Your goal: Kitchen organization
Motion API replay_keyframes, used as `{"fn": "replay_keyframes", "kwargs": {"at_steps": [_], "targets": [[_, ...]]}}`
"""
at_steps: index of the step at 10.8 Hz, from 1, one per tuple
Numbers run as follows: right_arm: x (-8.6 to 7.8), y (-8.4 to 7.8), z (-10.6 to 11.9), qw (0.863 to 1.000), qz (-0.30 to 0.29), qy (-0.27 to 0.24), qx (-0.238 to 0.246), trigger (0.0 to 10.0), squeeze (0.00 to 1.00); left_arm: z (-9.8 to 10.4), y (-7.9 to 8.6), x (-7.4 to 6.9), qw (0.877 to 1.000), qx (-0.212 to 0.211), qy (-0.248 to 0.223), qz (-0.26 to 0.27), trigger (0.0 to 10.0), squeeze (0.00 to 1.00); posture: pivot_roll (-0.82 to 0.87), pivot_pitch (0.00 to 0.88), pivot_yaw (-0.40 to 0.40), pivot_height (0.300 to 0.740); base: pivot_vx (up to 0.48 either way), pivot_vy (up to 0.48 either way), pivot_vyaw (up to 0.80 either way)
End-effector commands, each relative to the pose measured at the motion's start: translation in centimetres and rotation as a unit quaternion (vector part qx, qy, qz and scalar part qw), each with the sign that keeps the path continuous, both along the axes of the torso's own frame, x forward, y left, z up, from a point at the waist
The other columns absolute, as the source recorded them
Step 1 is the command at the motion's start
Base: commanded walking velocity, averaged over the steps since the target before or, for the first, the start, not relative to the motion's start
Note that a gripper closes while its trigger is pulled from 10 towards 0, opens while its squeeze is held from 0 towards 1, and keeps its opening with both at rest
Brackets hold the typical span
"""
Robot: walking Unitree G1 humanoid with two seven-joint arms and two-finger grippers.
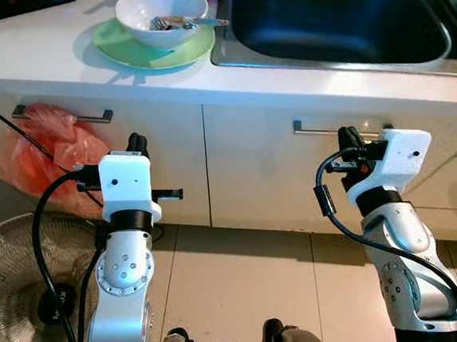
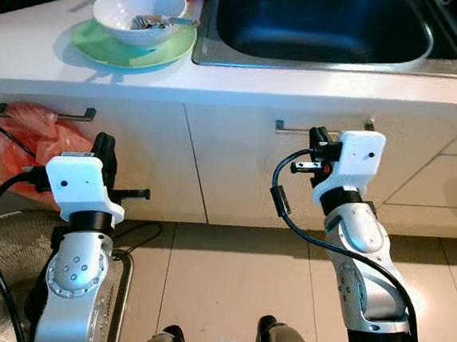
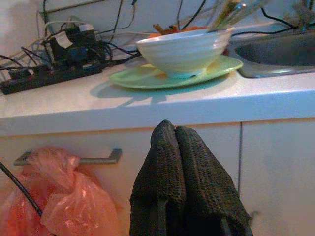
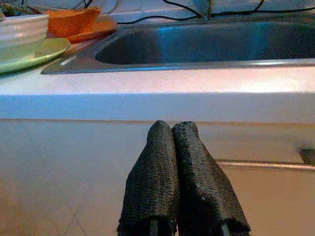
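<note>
Resting on a round green plate (image 1: 150, 50) — ribbed white bowl (image 1: 163, 13).

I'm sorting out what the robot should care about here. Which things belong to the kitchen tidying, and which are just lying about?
Belongs to the job:
white bowl holding cutlery
green plate under it
orange bowl
sink
left hand and right hand, both shut and empty, below the counter edge

Just lying about:
orange plastic bag on the cabinet handle
fan on the floor
power strip
</note>
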State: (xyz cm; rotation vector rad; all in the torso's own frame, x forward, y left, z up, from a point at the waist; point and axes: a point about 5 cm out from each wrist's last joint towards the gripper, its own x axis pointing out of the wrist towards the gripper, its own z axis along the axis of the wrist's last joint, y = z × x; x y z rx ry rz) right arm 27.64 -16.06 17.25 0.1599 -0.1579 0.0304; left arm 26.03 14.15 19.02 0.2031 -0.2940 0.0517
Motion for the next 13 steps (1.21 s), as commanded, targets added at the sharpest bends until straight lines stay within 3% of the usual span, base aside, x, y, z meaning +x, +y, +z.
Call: {"fn": "replay_keyframes", "kwargs": {"at_steps": [1, 13], "targets": [[-0.15, -0.26, -0.11, 1.0, -0.004, 0.001, 0.001, 10.0, 0.0, 0.12, -0.17, -0.13, 1.0, 0.001, -0.001, -0.006, 10.0, 0.0, 0.09, 0.209, -0.041, 0.74, 0.251, 0.0, 0.0], [0.0, 0.04, 0.07, 1.0, 0.003, -0.006, 0.003, 10.0, 0.0, 0.37, -0.23, -0.02, 1.0, 0.0, -0.008, -0.009, 10.0, 0.0, 0.09, 0.206, -0.041, 0.74, 0.308, 0.0, -0.07]]}}
